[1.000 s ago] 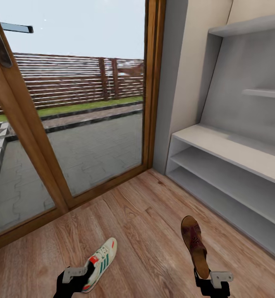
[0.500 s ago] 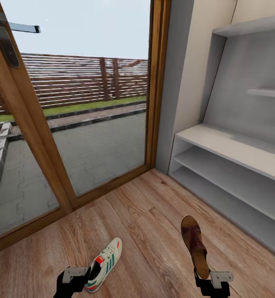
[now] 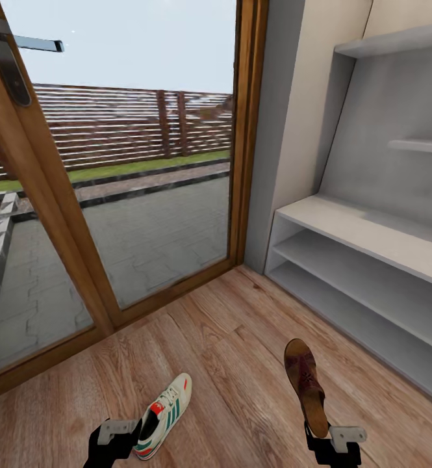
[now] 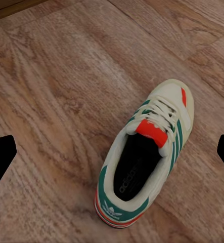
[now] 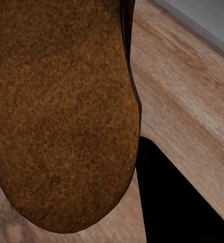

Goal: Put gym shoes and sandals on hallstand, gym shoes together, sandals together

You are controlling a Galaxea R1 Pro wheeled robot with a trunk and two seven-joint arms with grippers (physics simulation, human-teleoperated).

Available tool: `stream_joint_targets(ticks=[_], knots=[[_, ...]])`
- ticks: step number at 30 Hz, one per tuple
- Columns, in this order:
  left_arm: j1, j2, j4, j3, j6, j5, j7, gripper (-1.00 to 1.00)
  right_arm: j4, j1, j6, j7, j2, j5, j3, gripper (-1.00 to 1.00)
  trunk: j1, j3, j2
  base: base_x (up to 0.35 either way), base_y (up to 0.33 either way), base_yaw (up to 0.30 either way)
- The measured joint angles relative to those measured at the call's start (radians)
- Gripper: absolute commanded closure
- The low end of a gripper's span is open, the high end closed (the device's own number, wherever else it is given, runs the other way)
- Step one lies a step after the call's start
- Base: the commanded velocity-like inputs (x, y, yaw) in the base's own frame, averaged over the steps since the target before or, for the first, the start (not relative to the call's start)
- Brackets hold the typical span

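A white gym shoe (image 3: 163, 416) with green stripes and a red tongue lies on the corridor floor (image 3: 228, 364), well left of the hallstand (image 3: 365, 260). The left tool (image 3: 117, 437) hangs over its heel, fingers (image 4: 0, 159) wide apart. The right tool (image 3: 332, 442) is clamped on the heel of a brown sandal (image 3: 305, 385), nearer the hallstand.

A: What is cut off in the head view?
B: The shoe rack (image 3: 371, 234) runs past the right edge; both arms leave the bottom edge.

A: And the wrist views?
B: The sandal (image 5: 61, 111) overruns its frame; the right gripper (image 3: 329, 437) fingers show on both sides of its heel.
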Motion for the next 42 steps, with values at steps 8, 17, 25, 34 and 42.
stream_joint_targets(ticks=[8,17,25,34,42], knots=[[-0.009,0.014,-0.004,-0.004,0.01,-0.011,-0.007,-1.0,-0.03,-0.001,0.004,0.005,-0.003,0.007,0.001,1.0,0.0,0.0,0.0,0.0,0.0,0.0],[-0.038,0.067,-0.056,-0.01,0.092,-0.093,-0.06,-1.0,-0.294,-0.032,0.132,0.011,-0.01,0.009,0.001,1.0,0.0,0.0,0.0,0.0,0.0,0.0],[-0.103,0.062,-0.07,-0.01,0.226,-0.221,-0.163,-1.0,-0.448,-0.091,0.353,0.09,-0.01,0.008,0.027,1.0,0.0,0.0,0.0,0.0,0.0,0.0],[-0.14,0.055,-0.072,-0.01,0.33,-0.336,-0.283,-1.0,-0.562,-0.115,0.51,0.33,-0.014,0.009,0.039,1.0,0.0,0.0,0.0,0.0,0.0,0.0],[-0.134,0.06,-0.071,-0.012,0.338,-0.37,-0.29,-1.0,-0.575,-0.118,0.527,0.395,-0.015,0.012,0.039,1.0,0.0,0.0,0.0,0.0,0.0,0.0]])
